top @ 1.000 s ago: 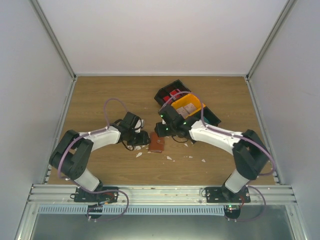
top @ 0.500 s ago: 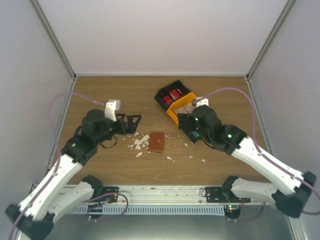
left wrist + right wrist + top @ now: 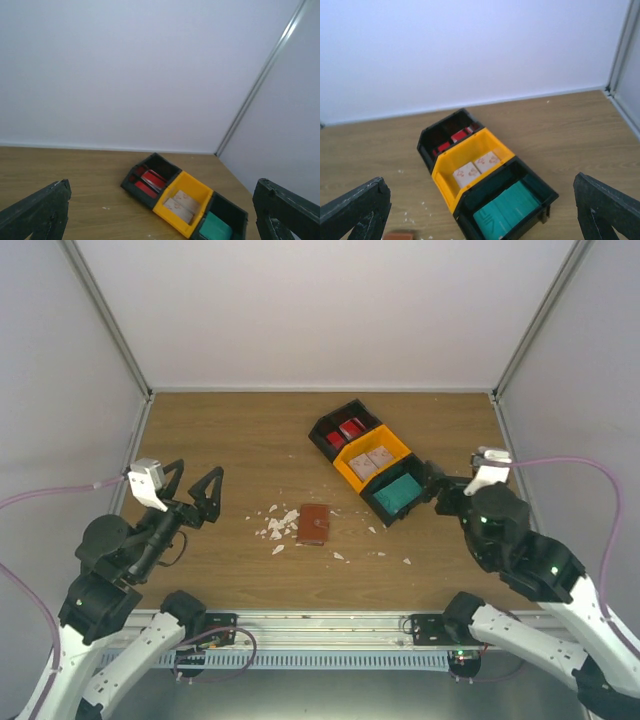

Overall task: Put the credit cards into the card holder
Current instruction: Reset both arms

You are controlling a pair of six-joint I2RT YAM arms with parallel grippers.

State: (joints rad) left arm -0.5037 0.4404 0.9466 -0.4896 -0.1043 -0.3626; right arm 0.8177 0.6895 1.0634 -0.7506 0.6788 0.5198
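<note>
The card holder (image 3: 314, 524), a reddish-brown wallet, lies closed on the table's middle; only its corner (image 3: 400, 235) shows in the right wrist view. The credit cards sit in a three-compartment tray: red cards (image 3: 341, 430) (image 3: 150, 179) (image 3: 455, 137), whitish cards (image 3: 371, 462) (image 3: 180, 205) (image 3: 476, 167), teal cards (image 3: 398, 492) (image 3: 216, 227) (image 3: 507, 210). My left gripper (image 3: 193, 483) (image 3: 161, 200) hangs open and empty, raised, well left of the card holder. My right gripper (image 3: 438, 490) (image 3: 479, 200) is open and empty, just right of the tray's teal end.
The black-and-orange tray (image 3: 345, 468) stands diagonally at the back right of centre. Small white scraps (image 3: 272, 525) litter the wood left of and around the card holder. White walls close in the table on three sides.
Both arms have drawn back from the card holder toward the near corners and risen. Both grippers went from partly closed to wide open. The card holder stays put.
</note>
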